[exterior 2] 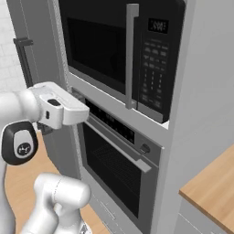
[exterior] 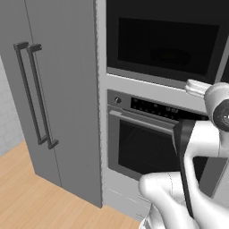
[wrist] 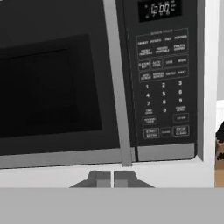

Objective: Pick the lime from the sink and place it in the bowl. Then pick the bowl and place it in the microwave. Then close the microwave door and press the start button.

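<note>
The microwave [exterior: 165, 40] [exterior 2: 119, 50] sits built into the grey wall unit, and its microwave door [wrist: 52, 87] is closed, dark window facing me. A grey vertical handle [wrist: 118, 87] separates the door from the dark button panel [wrist: 162, 87], whose display is lit; the start button [wrist: 151, 132] is in the panel's bottom row. My gripper [wrist: 109, 178] is shut, empty, fingertips together just below the door's lower edge and left of the panel. The white hand [exterior 2: 59, 107] hovers in front of the unit. The lime, the bowl and the sink are out of view.
Below the microwave is a larger oven [exterior: 143, 152] with a horizontal handle [exterior 2: 119, 141]. To the left stands a tall grey cabinet with two dark vertical handles [exterior: 36, 94]. A wooden counter corner [exterior 2: 210, 183] juts in at the right. The floor [exterior: 27, 197] is wood.
</note>
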